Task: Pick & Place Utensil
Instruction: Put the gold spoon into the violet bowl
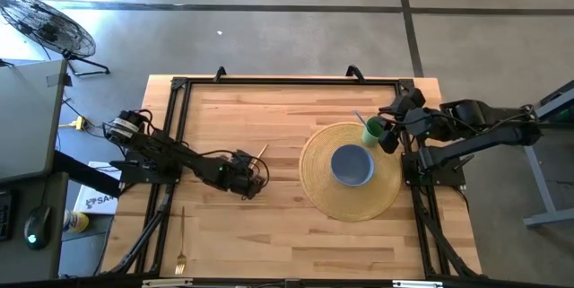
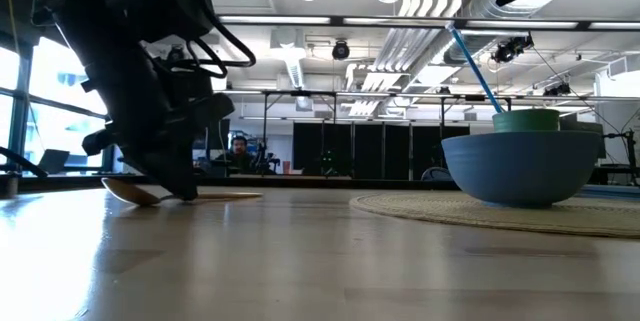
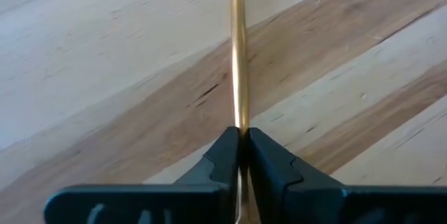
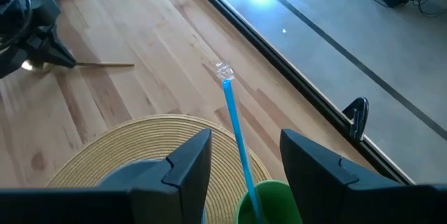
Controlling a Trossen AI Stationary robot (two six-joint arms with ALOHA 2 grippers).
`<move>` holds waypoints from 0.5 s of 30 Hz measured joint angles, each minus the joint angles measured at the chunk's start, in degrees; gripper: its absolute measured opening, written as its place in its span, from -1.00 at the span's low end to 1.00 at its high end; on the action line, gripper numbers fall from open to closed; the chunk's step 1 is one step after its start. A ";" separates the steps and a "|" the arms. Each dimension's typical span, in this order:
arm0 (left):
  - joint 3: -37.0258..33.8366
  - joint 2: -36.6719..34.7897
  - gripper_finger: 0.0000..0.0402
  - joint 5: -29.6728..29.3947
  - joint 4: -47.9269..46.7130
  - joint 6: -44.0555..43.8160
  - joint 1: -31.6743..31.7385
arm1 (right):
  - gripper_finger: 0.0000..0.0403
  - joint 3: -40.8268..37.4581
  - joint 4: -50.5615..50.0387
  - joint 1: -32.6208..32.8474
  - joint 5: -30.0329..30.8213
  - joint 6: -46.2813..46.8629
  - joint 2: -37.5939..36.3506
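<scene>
A gold spoon lies near the table's left-middle. Its handle (image 1: 262, 152) points toward the far right, and its bowl end (image 2: 130, 192) is low on the wood. My left gripper (image 1: 246, 173) is shut on it, seen close in the left wrist view (image 3: 239, 140). A second gold utensil, a fork (image 1: 181, 243), lies flat near the near-left edge. My right gripper (image 4: 244, 165) is open at the right. Its fingers are well above a green cup (image 4: 269, 199) that holds a blue straw (image 4: 234, 123). My left gripper pinches the spoon's thin handle (image 3: 238, 116) between its two fingers (image 3: 223, 155). It comes down from above on a slant. The handle runs forward out of the fingers along the wood (image 3: 237, 35). The bowl end (image 2: 130, 192) sits at table level and the free handle end (image 2: 232, 195) lies about level.
A round woven placemat (image 1: 318, 189) lies right of centre with a blue bowl (image 1: 352, 164) on it. The green cup (image 1: 372, 131) stands at the mat's far right rim. A black frame (image 1: 287, 81) borders the table. Bare wood lies between spoon and mat.
</scene>
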 joint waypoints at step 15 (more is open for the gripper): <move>-0.04 -4.00 -0.98 -10.11 0.52 7.05 -3.58 | -0.18 -0.53 1.00 9.83 2.63 -1.13 2.08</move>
